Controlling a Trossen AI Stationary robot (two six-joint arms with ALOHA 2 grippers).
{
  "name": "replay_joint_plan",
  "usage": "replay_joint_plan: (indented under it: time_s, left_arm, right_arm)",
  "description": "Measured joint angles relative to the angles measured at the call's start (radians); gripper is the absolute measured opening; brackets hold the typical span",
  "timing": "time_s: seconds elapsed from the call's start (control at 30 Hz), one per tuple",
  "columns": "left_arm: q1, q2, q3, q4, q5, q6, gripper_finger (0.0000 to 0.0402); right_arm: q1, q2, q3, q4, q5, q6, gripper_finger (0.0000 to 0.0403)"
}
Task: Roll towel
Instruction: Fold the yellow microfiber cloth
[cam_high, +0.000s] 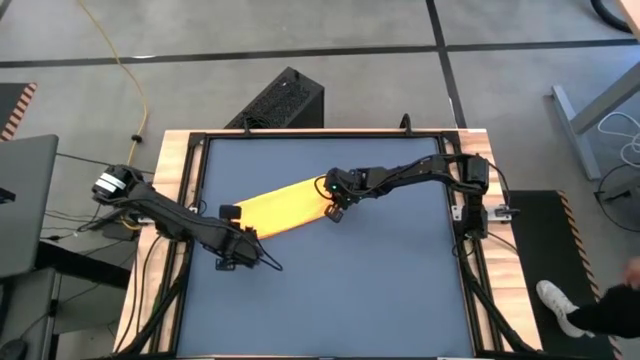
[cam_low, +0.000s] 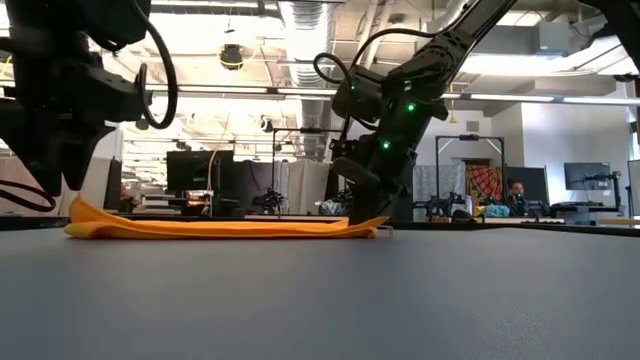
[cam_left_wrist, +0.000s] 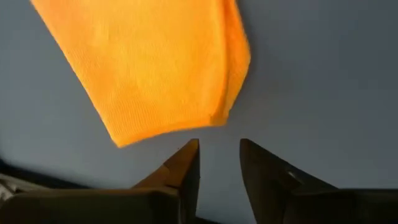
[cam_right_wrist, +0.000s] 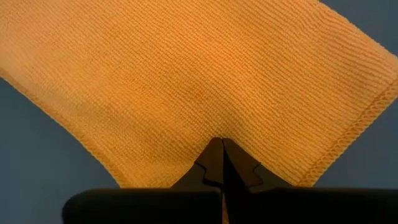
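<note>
On the grey bench (cam_high: 380, 290) lies one yellow towel (cam_high: 283, 207), folded flat, mid-frame; right tool (cam_high: 333, 210) pinches its end, left tool (cam_high: 268, 263) narrowly parted beside it.

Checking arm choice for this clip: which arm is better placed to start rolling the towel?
Right, probably. The right gripper sits with fingers shut at one end of the towel. The left gripper is open above bare table just short of the other end.
</note>
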Motion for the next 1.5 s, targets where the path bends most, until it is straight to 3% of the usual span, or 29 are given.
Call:
replay_joint_plan:
  time_s: [0.13, 0.2, 0.47, 0.67, 1.13, 1.3, 1.5]
  left_arm:
    - [-0.019, -0.027, -0.002, 0.043, -0.058, 0.023, 0.0114]
    - [-0.027, -0.053, -0.029, 0.153, -0.099, 0.040, 0.0112]
    - [-0.011, -0.127, -0.158, 0.426, -0.081, 0.035, 0.0097]
    - [-0.027, -0.120, -0.159, 0.444, -0.134, 0.069, 0.0116]
    - [-0.028, 0.058, -0.157, 0.463, -0.217, 0.054, 0.0231]
    - [-0.026, 0.063, -0.157, 0.409, -0.230, -0.012, 0.0231]
    - [-0.024, 0.065, -0.162, 0.297, -0.256, -0.075, 0.0187]
  right_arm:
    - [0.000, 0.001, 0.000, 0.002, -0.003, -0.001, 0.0017]
    - [0.000, 0.001, 0.000, 0.001, -0.003, -0.001, 0.0017]
    - [0.000, 0.001, 0.000, 0.000, -0.003, -0.003, 0.0017]
    - [0.000, 0.001, -0.001, 0.003, -0.003, -0.003, 0.0017]
    - [0.000, 0.001, -0.001, 0.008, -0.025, -0.003, 0.0017]
    - [0.000, 0.001, -0.001, 0.010, -0.025, -0.003, 0.0017]
    - [0.000, 0.001, -0.001, 0.012, -0.024, -0.002, 0.0017]
